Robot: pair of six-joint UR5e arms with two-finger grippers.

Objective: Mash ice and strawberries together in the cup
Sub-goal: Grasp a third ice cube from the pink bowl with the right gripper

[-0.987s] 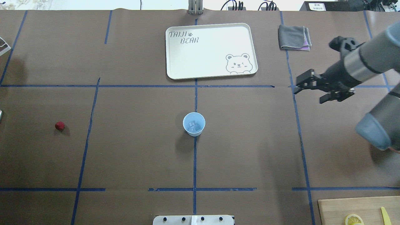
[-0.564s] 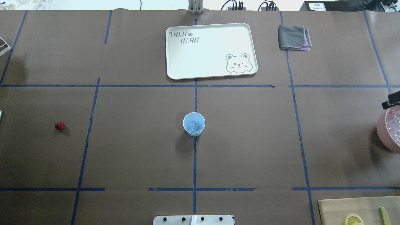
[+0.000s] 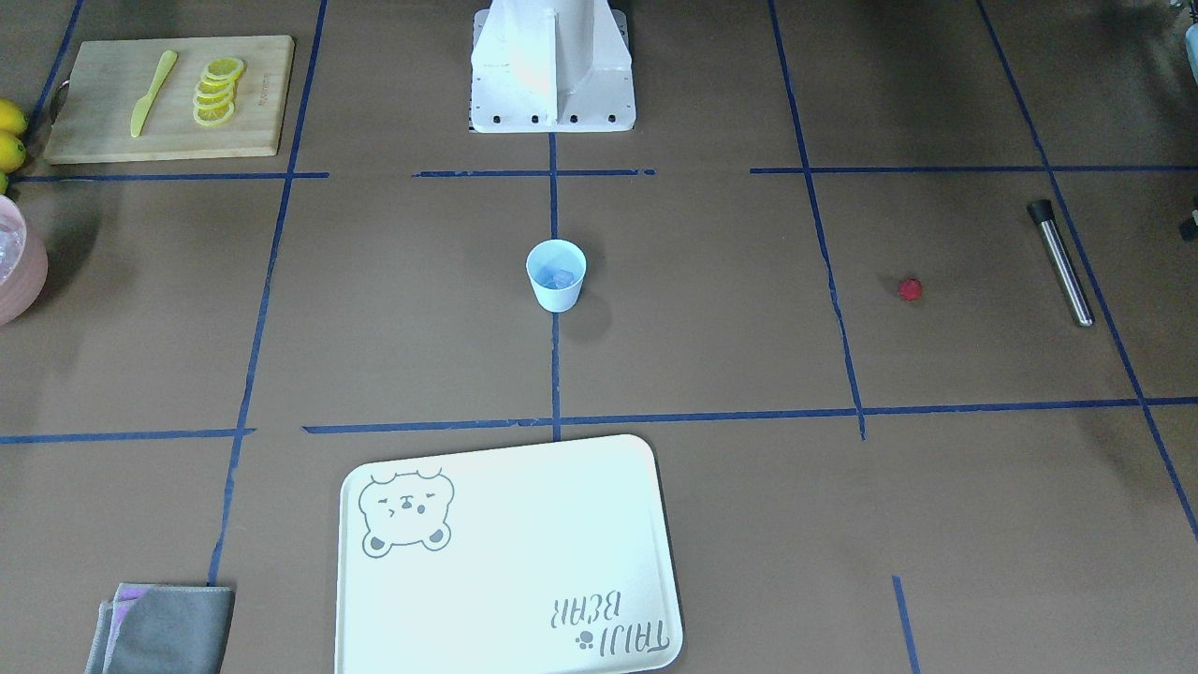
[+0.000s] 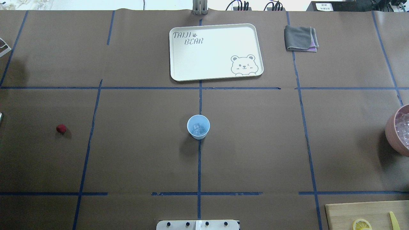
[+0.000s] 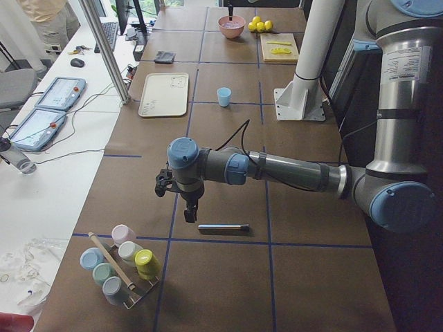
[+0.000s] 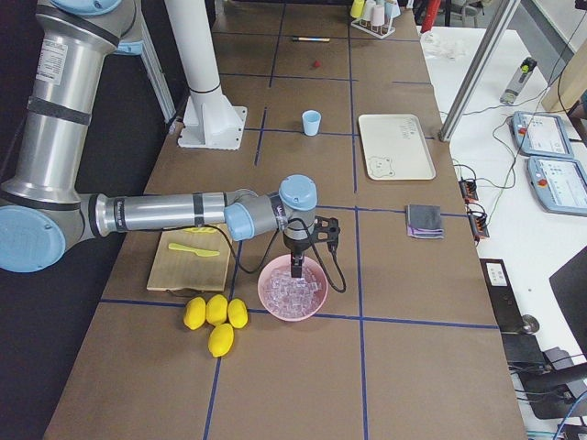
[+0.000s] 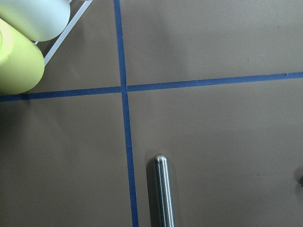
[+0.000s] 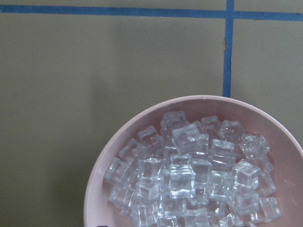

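1. The cup point(image 4: 198, 126) is standing in the middle of the desk point(image 4: 255, 143), and some ice point(image 4: 197, 128) is lying inside it.
2. The strawberry point(image 4: 61, 128) is lying alone near the desk's left end, well apart from the cup.
3. The right hand point(image 6: 297, 268) is hanging over the pink bowl point(image 4: 392, 134) of ice at the desk's right end. I cannot tell how open it is or if it is holding anything.
4. The left hand point(image 5: 192, 211) is hanging over the metal stick point(image 5: 223, 227) at the left end. It is empty, but I cannot tell how open it is either.
5. I think the filling step is going on. Next, the berry needs a soft pinch, because it may roll, and then dropping into the cup before mashing.
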